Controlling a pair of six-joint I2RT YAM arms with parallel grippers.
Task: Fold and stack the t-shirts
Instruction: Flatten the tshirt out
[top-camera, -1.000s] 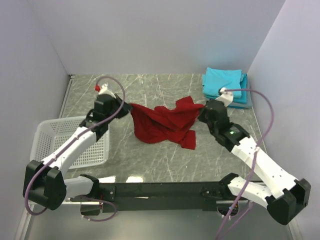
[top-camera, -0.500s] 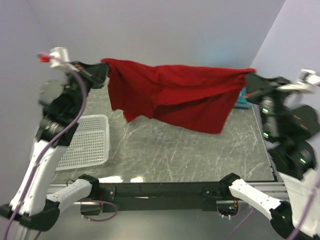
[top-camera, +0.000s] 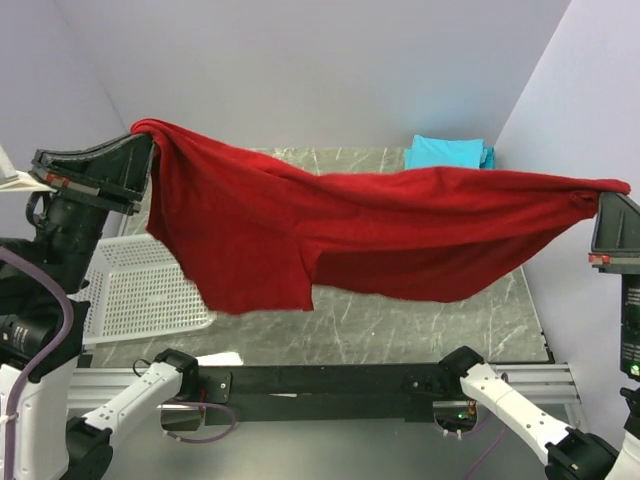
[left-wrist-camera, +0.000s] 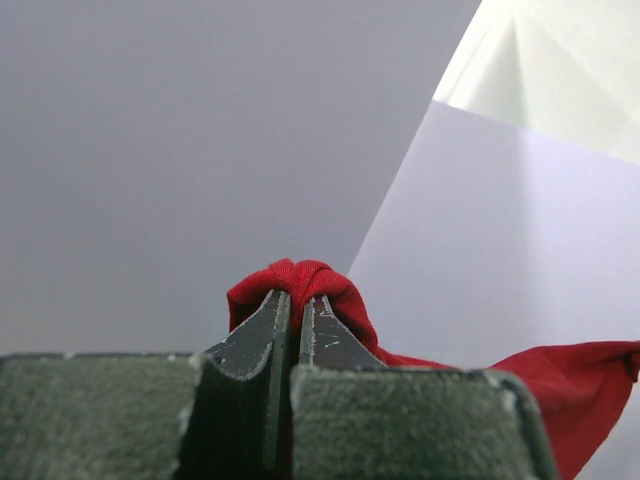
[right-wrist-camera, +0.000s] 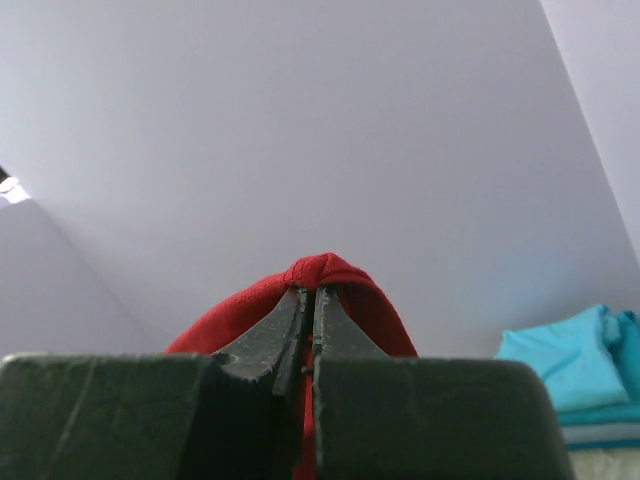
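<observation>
The deep red t-shirt (top-camera: 380, 235) hangs stretched wide in the air between both arms, high above the table. My left gripper (top-camera: 140, 140) is shut on its left end, where red cloth (left-wrist-camera: 300, 280) bulges over the closed tips (left-wrist-camera: 295, 297). My right gripper (top-camera: 608, 195) is shut on its right end, with red cloth (right-wrist-camera: 325, 268) wrapped over the closed tips (right-wrist-camera: 312, 294). A folded turquoise t-shirt (top-camera: 448, 152) lies on a stack at the back right; it also shows in the right wrist view (right-wrist-camera: 570, 365). No neck label shows.
A white lattice basket (top-camera: 150, 290) sits at the left of the grey marbled table (top-camera: 420, 325). Pale walls close in the back and both sides. The hanging shirt hides much of the table's middle.
Both arms have lifted the red shirt from a heap on the table and pulled it apart; now it hangs higher and wider, nearer the camera.
</observation>
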